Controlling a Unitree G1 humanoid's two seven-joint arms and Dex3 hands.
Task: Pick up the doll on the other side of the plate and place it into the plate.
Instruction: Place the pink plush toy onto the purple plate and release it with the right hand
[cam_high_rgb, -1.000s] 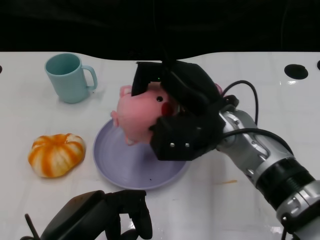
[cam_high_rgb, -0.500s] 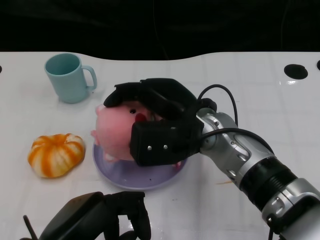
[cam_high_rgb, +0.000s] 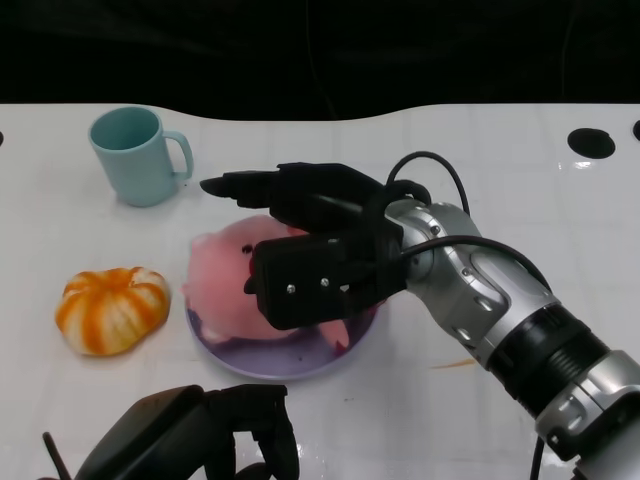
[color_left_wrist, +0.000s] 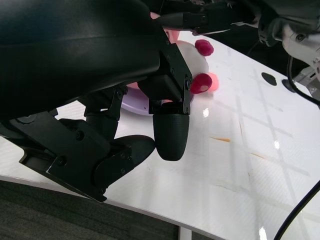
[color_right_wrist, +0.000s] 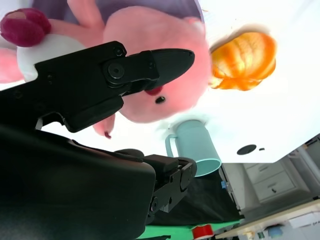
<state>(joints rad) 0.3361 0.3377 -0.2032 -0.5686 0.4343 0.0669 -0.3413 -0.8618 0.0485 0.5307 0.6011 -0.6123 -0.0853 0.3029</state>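
Note:
The pink plush doll (cam_high_rgb: 225, 275) lies on its back in the lilac plate (cam_high_rgb: 300, 362) at the table's middle. My right hand (cam_high_rgb: 320, 250) hovers over it, its fingers (cam_high_rgb: 260, 188) stretched straight out to the left and lifted off the doll's top. The palm hides the doll's right half. In the right wrist view the doll (color_right_wrist: 145, 65) shows between and beyond the spread fingers (color_right_wrist: 150, 67), with the plate (color_right_wrist: 150, 7) behind it. My left hand (cam_high_rgb: 220, 435) rests low at the near table edge, holding nothing, fingers loosely bent.
A teal mug (cam_high_rgb: 135, 155) stands at the back left. An orange pumpkin toy (cam_high_rgb: 112, 308) lies left of the plate, close to its rim. A black round hole (cam_high_rgb: 593, 142) marks the table's far right. Black backdrop lies beyond the far edge.
The right hand carried the doll down and leftward onto the plate. Its fingers, wrapped over the doll before, now stretch out straight. The left hand has not moved.

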